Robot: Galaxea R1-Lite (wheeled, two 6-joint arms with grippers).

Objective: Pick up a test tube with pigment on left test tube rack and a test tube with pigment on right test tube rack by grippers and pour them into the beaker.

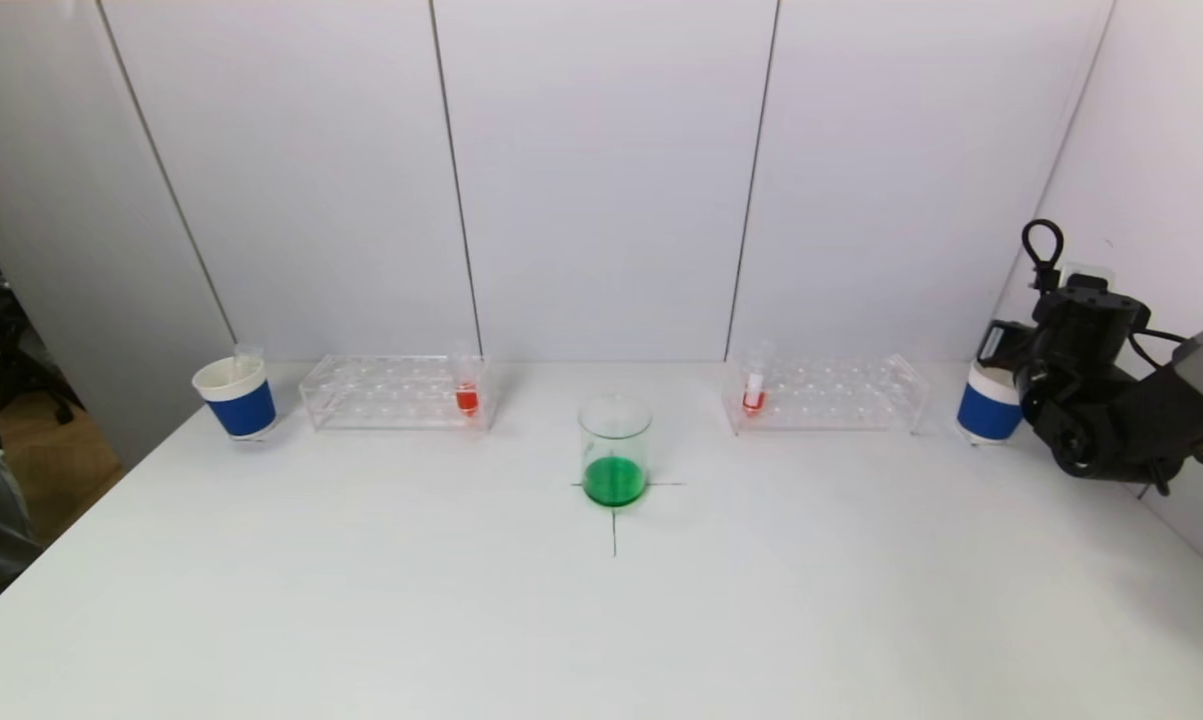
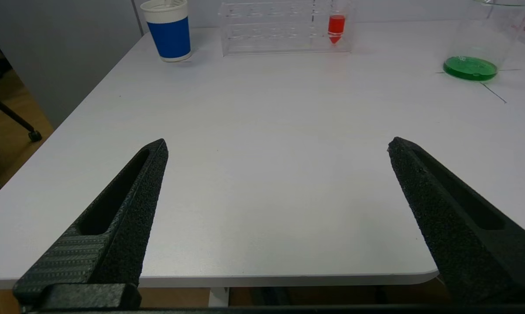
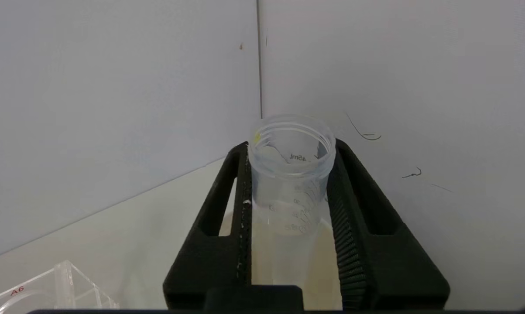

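While gripped, empty tube [image 3: 290, 174] reads "45mL"; rack [image 3: 48, 290] "A6".

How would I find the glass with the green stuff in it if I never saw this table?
Look at the middle of the white table, between the two clear test tube racks. There a glass beaker stands on a black cross mark. It alone holds green liquid; the tubes in the racks hold red.
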